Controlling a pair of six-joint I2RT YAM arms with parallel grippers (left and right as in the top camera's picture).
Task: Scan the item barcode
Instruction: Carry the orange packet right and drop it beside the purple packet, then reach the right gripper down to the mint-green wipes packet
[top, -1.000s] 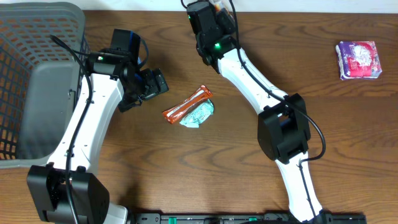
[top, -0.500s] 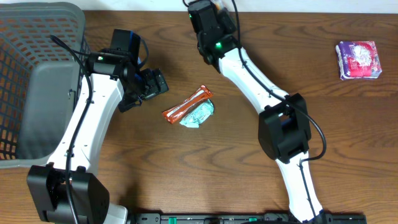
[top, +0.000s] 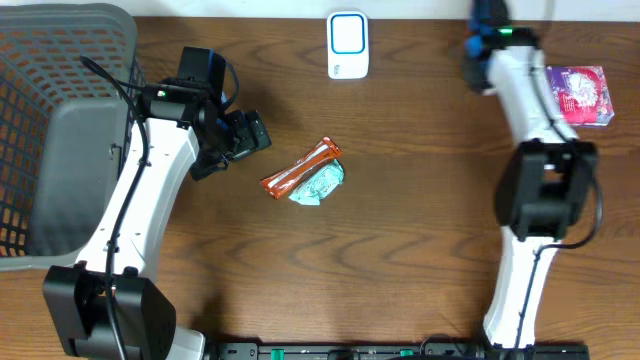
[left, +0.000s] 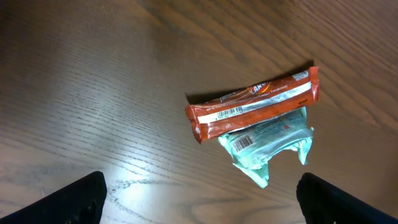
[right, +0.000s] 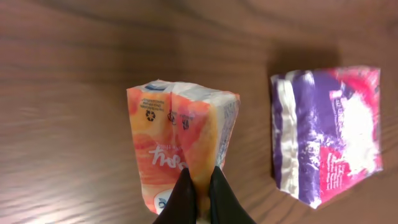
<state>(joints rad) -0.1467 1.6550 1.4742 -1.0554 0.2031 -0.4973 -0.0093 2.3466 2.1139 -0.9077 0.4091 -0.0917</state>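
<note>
R gripper (right: 200, 182), lower centre of its wrist view, clenched on orange tissue pack (right: 180, 143); purple pack (right: 326, 137) just beside, at right. L gripper (top: 248, 135) released, near orange bar (top: 302, 167) & teal packet (top: 318, 185), mid-frame overhead. Top centre overhead: white scanner (top: 347, 44).

The table (top: 300, 280) is showing dark brown wood grain. The basket (top: 40, 60) is looking grey and meshed. The scanner (top: 347, 45) is showing white with a blue outline. The bar (left: 252, 106) is gleaming red-orange with a silver stripe and a white barcode patch, and the packet (left: 267, 140) is showing mint green. The orange pack (right: 180, 143) is paling to white at one end and carrying white lettering. The purple pack (right: 326, 137) is mixing purple, pink and white.
</note>
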